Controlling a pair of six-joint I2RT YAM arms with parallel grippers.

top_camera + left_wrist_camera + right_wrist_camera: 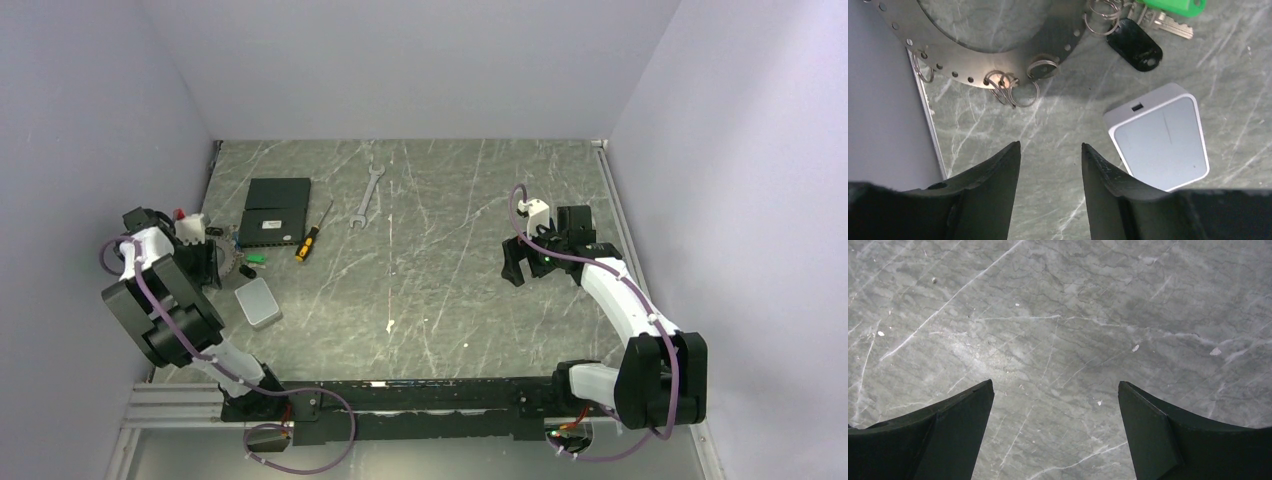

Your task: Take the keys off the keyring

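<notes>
Near left edge of table (440,300): left gripper (1050,146), jaws narrowly parted, empty, just short of keyring (973,67), a perforated hoop. Keys (1175,7), green-headed, at hoop's right rim beside black fob (1135,45). Grey box (1158,137) alongside. Toward right edge: right gripper (1055,383), jaws wide, empty.

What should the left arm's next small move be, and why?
Probably ease the left claw forward and to the right in its wrist view, toward the green-headed key. The claw is open and empty, short of the keyring, and the key lies at the view's top edge beyond the black fob. The right claw hangs open above the tabletop, far off.
</notes>
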